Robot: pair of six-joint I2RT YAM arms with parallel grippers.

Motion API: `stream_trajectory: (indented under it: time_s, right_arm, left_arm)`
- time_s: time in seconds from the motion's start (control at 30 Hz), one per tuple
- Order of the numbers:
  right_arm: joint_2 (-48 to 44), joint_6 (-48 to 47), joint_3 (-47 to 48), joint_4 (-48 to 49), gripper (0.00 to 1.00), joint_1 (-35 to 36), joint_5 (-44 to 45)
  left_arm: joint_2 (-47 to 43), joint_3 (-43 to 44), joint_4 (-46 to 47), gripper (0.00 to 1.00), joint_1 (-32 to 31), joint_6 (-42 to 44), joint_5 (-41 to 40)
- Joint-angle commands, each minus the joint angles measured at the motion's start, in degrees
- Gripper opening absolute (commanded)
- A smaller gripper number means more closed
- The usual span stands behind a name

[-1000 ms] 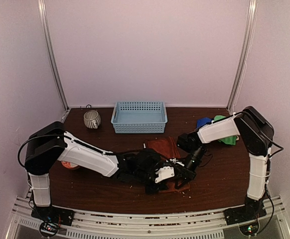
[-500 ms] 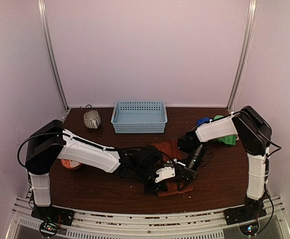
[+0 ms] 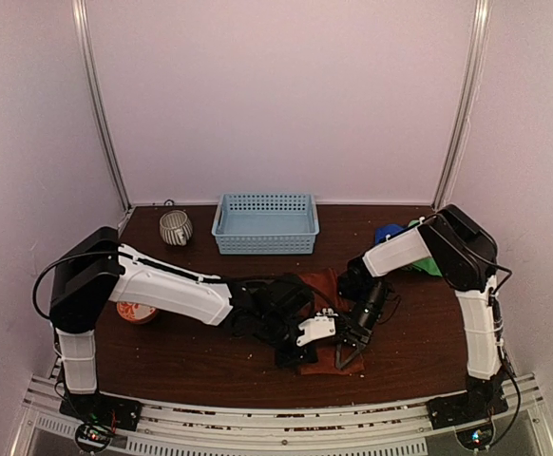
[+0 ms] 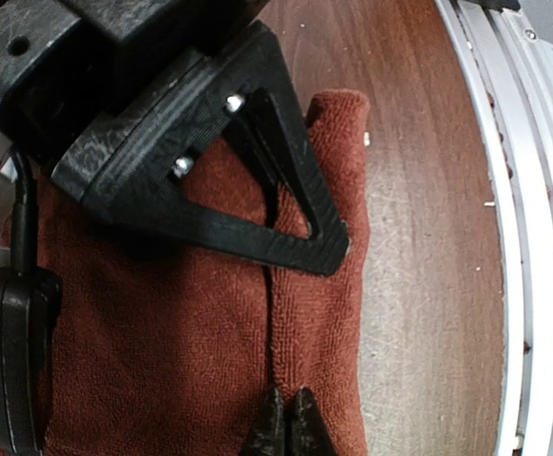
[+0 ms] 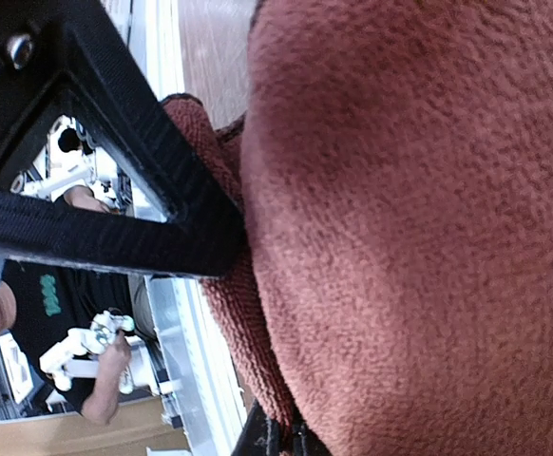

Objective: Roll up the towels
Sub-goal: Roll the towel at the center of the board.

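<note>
Pinching rust-red towel [image 4: 162, 332] near edge: left tool [image 4: 287, 425], right tool [image 5: 281, 442].

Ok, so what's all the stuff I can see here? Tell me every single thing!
red towel: one, rust-red, front middle of the table
blue towel: one, blue, back right
green towel: one, green, back right, partly hidden
basket: one, light blue, back middle
mug: one, pale striped, left of the basket
bowl: one, orange and white, left side, partly hidden
table: one, dark brown
person: one, black shirt, beyond the table's front edge
left arm: one, white and black
right arm: one, white and black
left gripper: one, black, shut on the red towel
right gripper: one, black, shut on the red towel
</note>
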Motion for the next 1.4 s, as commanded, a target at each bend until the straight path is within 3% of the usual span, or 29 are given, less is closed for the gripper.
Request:
stream_trajectory:
  time_s: [0.0,0.1,0.27,0.4,0.7,1.13,1.23,1.37]
  right_arm:
    - [2.1,4.1,0.2,2.7,0.0,-1.4,4.1]
    - [3.7,4.7,0.6,4.0,0.0,-1.4,4.6]
    - [7.0,2.8,1.2,3.7,0.0,-1.6,3.8]
    - [8.9,0.6,2.3,1.8,0.0,-1.9,2.5]
    - [8.9,-0.4,3.4,0.8,0.0,-1.8,1.6]
    - [7.9,-0.5,2.7,0.9,0.0,-1.9,1.8]
    - [6.6,-0.5,2.8,1.0,0.0,-1.9,1.6]
    - [0.5,-9.1,4.3,-4.7,0.2,-2.6,1.0]
  left_arm:
    - [-0.7,0.6,-4.5,0.0,1.1,0.9,-4.7]
    - [-1.3,0.0,-5.5,0.0,1.1,0.5,-6.7]
    - [-8.7,-4.2,-2.5,0.34,-0.6,-1.4,-10.7]
    - [-12.0,-6.6,2.0,0.41,-7.1,2.8,-17.5]
    - [-1.7,3.4,-1.4,0.37,-9.0,8.4,-13.7]
    - [8.5,6.9,-1.4,0.38,-9.0,10.6,-20.6]
    - [9.9,6.9,-2.4,0.31,-9.0,9.9,-21.8]
    - [9.7,6.8,-4.0,0.11,-9.0,8.8,-21.2]
